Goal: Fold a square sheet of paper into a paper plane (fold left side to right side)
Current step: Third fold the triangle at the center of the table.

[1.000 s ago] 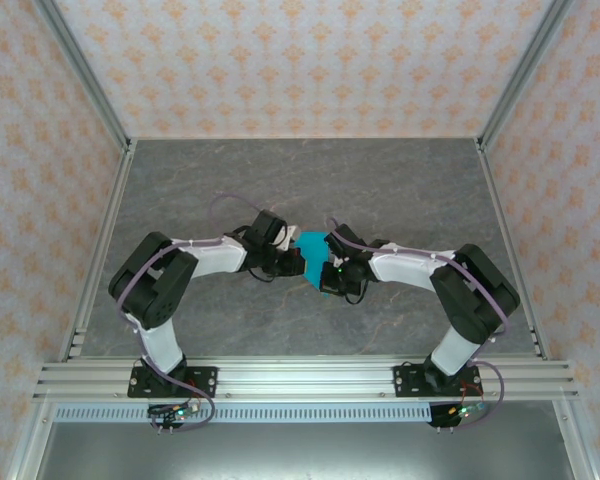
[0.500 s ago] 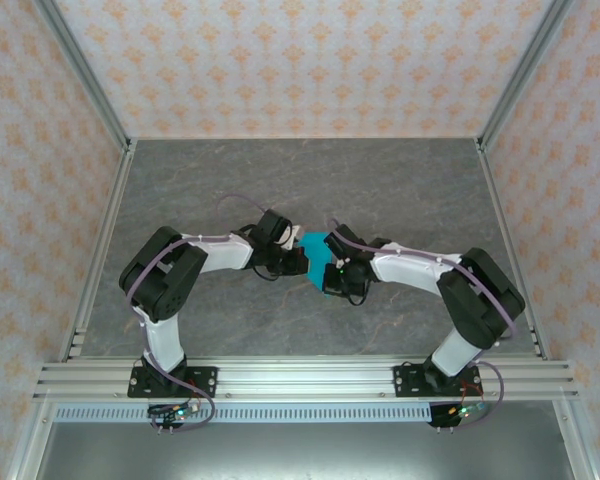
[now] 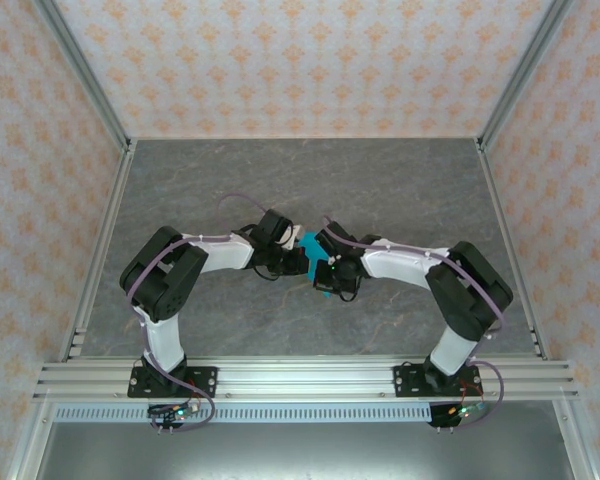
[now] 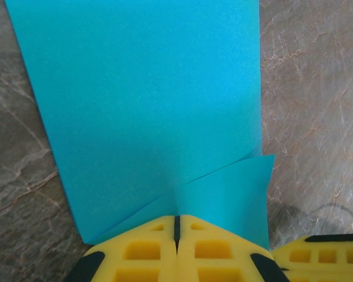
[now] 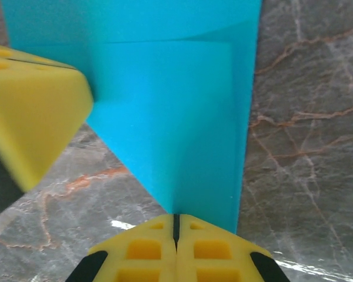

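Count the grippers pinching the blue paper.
2. The left gripper is shut on the square sheet of paper from its left side, the right gripper from its right side.

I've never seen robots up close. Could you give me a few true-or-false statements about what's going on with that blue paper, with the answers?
1. The left gripper and the right gripper are both shut on the blue paper. True.
2. The paper lies untouched at the far edge of the table. False: it is pinched between the two grippers near the table's middle.
3. The fingers of the grippers are yellow. True.
4. The paper is one flat layer with no fold. False: the wrist views show a folded flap overlapping the rest of the sheet.
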